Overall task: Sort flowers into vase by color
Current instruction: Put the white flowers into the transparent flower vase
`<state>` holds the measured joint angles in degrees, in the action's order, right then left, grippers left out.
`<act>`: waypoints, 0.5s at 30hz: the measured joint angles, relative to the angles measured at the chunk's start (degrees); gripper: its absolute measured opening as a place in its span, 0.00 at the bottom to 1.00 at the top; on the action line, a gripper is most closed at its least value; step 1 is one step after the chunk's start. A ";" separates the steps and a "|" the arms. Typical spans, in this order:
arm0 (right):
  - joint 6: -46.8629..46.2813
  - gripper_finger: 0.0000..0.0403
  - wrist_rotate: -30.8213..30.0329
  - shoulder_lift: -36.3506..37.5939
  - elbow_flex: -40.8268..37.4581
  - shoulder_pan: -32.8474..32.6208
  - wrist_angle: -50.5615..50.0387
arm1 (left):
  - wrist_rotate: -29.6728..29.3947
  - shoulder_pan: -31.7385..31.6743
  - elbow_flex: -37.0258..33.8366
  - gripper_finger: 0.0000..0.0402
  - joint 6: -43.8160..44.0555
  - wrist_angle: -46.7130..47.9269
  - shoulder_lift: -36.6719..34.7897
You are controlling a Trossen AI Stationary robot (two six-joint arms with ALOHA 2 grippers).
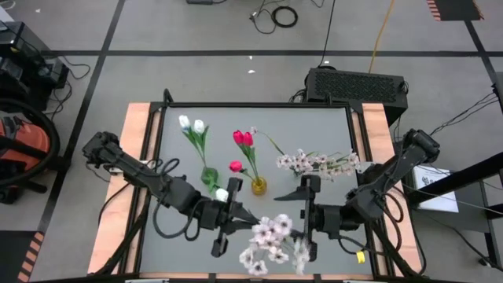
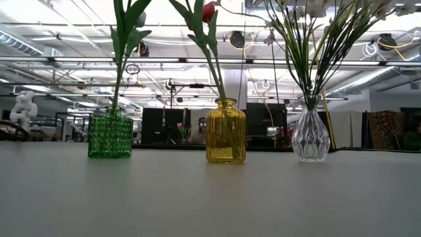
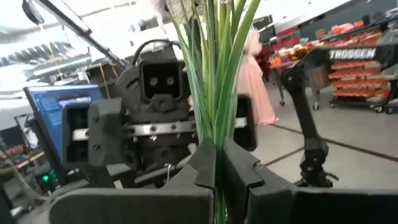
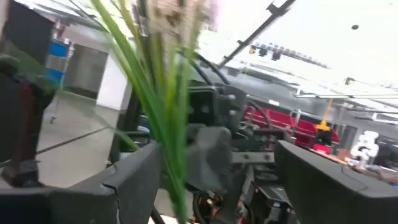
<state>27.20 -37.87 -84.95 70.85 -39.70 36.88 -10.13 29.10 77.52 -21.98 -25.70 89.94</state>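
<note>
**Pale blossom spray pinched between the two arms**

Green stems (image 3: 214,93) of the pale blossom spray (image 1: 271,240) run up through the left gripper (image 3: 219,163), whose fingers are pressed together on them. Seen from above, that gripper sits near the worktop's (image 1: 181,251) front edge, with the right gripper (image 1: 308,228) just beside it, facing it; its fingers are spread and the stems pass between them without a visible grip. Farther back stand three vases: a green vase (image 2: 110,135) with white tulips (image 1: 191,124), a yellow vase (image 2: 225,131) with pink-red tulips (image 1: 243,139), and a clear vase (image 2: 310,135) with more pale sprays (image 1: 318,163).
</note>
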 joint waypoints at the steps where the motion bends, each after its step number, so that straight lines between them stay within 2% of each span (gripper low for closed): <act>1: -0.08 0.74 0.69 -0.05 -0.01 0.00 -0.06 | -0.26 -0.12 0.00 0.02 0.00 0.14 0.09; 10: -3.61 0.64 3.67 -0.07 0.00 0.68 -1.62 | -0.83 -1.43 0.00 0.05 0.41 1.53 0.00; 15: -5.94 0.60 0.10 -0.07 0.00 0.98 -5.03 | -0.81 -0.59 0.00 0.05 -0.23 1.43 -0.17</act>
<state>21.26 -37.77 -85.01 70.85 -38.72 31.86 -10.94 28.52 77.52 -22.21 -24.27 89.77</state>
